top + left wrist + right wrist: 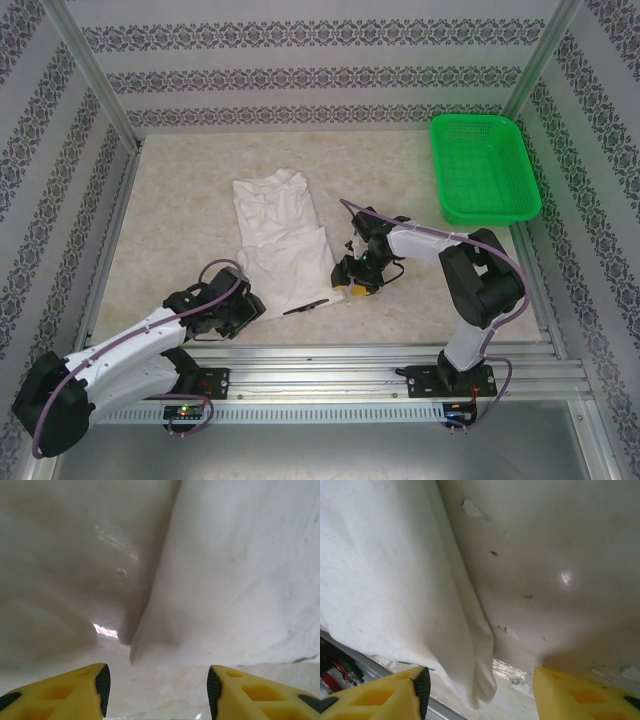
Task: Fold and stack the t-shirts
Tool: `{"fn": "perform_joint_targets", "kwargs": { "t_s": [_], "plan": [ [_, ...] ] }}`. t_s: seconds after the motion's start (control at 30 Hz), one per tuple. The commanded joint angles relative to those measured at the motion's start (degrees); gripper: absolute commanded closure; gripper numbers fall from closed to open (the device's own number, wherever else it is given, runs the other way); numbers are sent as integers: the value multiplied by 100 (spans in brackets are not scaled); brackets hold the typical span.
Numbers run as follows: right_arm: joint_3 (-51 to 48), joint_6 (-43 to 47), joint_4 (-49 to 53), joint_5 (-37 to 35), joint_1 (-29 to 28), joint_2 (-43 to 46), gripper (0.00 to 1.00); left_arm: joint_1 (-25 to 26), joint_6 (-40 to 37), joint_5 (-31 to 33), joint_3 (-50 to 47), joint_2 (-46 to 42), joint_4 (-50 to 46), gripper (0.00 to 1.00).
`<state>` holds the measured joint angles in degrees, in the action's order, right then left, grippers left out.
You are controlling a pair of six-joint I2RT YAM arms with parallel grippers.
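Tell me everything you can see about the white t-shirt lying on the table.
The t-shirt is soft white cloth lying flat on the pale table. It looks folded lengthwise into a narrow, slightly wrinkled shape running from mid-table toward the near edge. Its long side edges look rounded, like folds. A thin dark streak shows by its near edge. The left gripper and right gripper are open beside its near corners; neither grips it.

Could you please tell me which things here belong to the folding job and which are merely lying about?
Part of the job: t-shirt on the table; left gripper and right gripper, both open by its near end.
Lying about: green basket at the far right; thin dark item by the shirt, too small to identify.
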<state>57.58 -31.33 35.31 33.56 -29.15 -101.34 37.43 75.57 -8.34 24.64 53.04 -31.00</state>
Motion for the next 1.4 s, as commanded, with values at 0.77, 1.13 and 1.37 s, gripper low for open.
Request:
{"fn": "perform_joint_targets", "kwargs": {
  "t_s": [0.77, 1.13, 1.37],
  "plan": [
    [378, -129, -131, 249, -396, -535, 62, 155, -104, 370, 1015, 2536, 2202, 60],
    [372, -128, -129, 291, -346, -512, 68, 151, -212, 230, 1470, 2874, 2300, 67],
    [375, -136, -94, 292, -297, -468, 77, 151, -301, 211, 1501, 2754, 2070, 85]
  ]
}}
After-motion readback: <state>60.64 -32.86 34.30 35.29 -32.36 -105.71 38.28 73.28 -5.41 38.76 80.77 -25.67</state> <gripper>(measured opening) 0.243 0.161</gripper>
